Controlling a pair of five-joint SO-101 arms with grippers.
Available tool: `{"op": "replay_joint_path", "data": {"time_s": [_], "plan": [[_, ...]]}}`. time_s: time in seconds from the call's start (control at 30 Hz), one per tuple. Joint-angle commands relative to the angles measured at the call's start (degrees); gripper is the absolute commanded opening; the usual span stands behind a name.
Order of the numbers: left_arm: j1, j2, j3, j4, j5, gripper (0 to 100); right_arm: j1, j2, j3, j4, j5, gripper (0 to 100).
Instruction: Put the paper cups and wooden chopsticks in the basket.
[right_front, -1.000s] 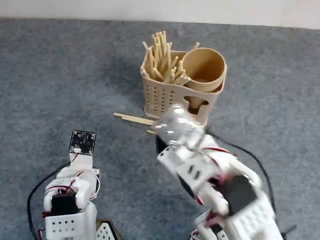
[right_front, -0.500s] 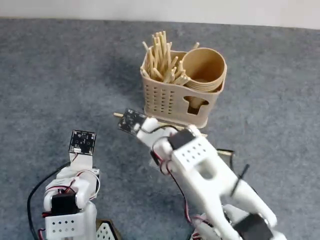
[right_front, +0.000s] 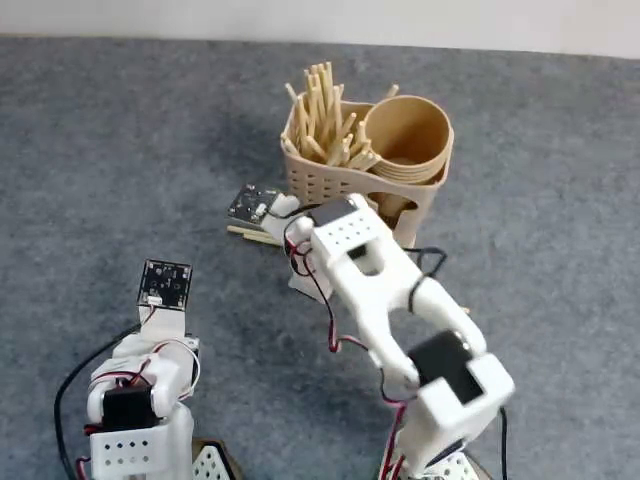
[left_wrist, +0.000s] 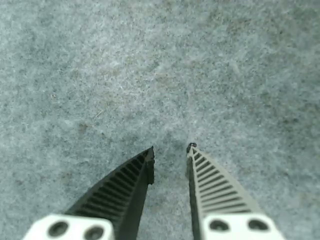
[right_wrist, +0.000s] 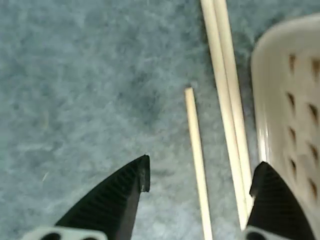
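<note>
The beige perforated basket holds a bundle of wooden chopsticks and stacked paper cups. More chopsticks lie on the carpet in front of its left corner. My right arm stretches over them. In the right wrist view my right gripper is open above the floor; a single chopstick runs between its fingers, a pair of chopsticks lies beside it, and the basket wall is just past them. My left gripper hangs slightly open over bare carpet, holding nothing.
Grey carpet covers the whole work area. The left arm sits at the near left, well apart from the basket. A pale wall strip bounds the far side.
The right arm came down and turned its gripper, ending low over the chopsticks in front of the basket. The left arm has stayed still.
</note>
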Motion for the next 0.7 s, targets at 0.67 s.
{"op": "replay_joint_path", "data": {"time_s": [0.67], "plan": [[-0.3, 0.0, 1.2, 0.3, 0.4, 12, 2.6, 11.1, -9.9, 0.0, 3.3, 24.0]]}}
